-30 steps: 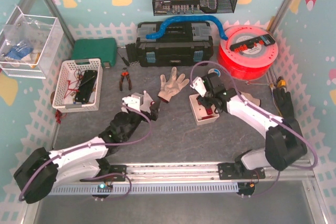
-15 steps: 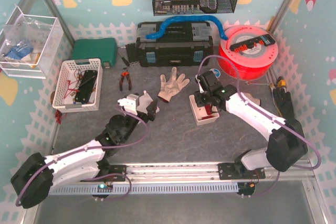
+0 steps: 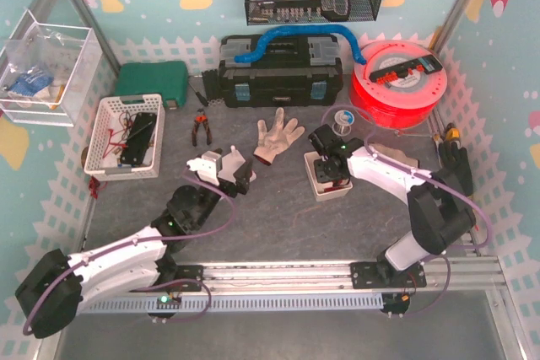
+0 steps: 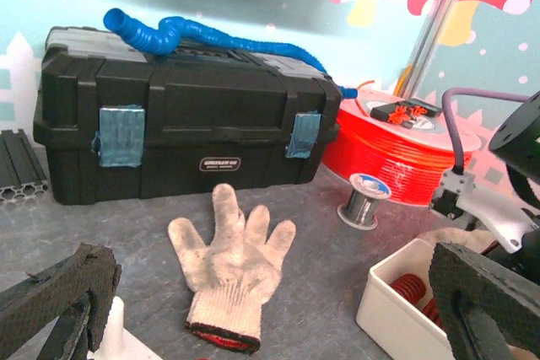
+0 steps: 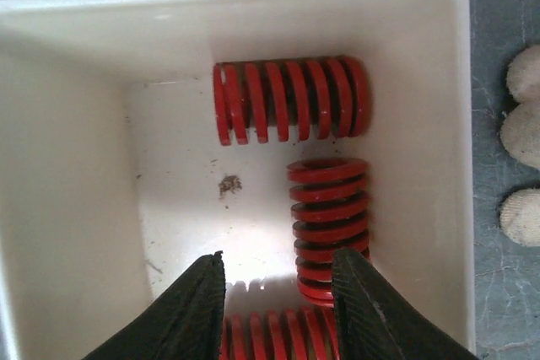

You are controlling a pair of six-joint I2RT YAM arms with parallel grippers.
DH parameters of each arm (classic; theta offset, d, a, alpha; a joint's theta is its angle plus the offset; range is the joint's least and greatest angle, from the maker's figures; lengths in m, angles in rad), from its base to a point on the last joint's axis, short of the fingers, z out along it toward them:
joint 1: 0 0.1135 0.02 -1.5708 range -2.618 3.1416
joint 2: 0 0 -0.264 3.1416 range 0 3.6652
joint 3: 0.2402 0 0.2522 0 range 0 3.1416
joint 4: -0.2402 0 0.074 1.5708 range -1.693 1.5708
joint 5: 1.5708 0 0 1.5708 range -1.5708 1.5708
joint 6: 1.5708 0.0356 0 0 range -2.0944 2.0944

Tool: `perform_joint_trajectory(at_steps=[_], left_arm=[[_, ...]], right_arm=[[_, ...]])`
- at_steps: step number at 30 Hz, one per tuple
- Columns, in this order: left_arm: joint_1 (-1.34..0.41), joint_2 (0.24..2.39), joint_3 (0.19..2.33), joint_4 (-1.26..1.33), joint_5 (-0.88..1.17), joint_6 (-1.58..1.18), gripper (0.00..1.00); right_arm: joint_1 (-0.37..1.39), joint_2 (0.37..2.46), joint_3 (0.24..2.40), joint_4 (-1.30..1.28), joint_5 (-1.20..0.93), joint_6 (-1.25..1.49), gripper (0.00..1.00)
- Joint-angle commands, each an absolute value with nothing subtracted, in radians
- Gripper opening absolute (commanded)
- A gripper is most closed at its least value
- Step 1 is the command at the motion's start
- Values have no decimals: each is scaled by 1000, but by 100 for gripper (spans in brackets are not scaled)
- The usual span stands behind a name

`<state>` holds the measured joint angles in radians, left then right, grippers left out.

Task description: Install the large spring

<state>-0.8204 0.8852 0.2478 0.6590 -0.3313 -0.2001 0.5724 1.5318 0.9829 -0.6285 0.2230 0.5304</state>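
Note:
A white box [image 3: 319, 192] holds three red springs. In the right wrist view one spring [image 5: 291, 100] lies across the far end, one [image 5: 329, 225] lies along the right wall, and one [image 5: 278, 335] lies across the bottom edge. My right gripper [image 3: 332, 171] is open and reaches down into the box [image 5: 76, 166]. Its fingertips [image 5: 192, 309] straddle the bottom spring and hold nothing. My left gripper [image 3: 233, 168] is open and empty, high over the table left of the box. In the left wrist view the box's corner [image 4: 396, 301] shows at right.
A white work glove [image 3: 277, 134] lies between the arms, also in the left wrist view [image 4: 232, 263]. Behind are a black toolbox [image 3: 278, 77], a red filament spool [image 3: 396, 82] and a solder reel [image 3: 342, 117]. A white basket [image 3: 126, 137] and pliers [image 3: 201, 128] are at left.
My right gripper has moved down from above the box's far side into the box. My left arm has barely moved.

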Motion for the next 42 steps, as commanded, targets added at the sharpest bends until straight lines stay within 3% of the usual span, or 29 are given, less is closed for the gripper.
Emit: perform_joint_trajectory(at_steps=[1, 19, 28, 42], left_arm=[[-824, 865, 235, 658, -309, -178, 99], [-824, 820, 222, 658, -307, -175, 99], [-824, 845, 227, 663, -318, -176, 99], [-812, 900, 217, 693, -394, -262, 99]], right_arm=[[579, 1576, 974, -661, 274, 589, 39], [549, 1746, 973, -606, 285, 604, 44], [550, 1707, 994, -575, 293, 569, 19], [550, 1482, 969, -532, 353, 471, 13]])
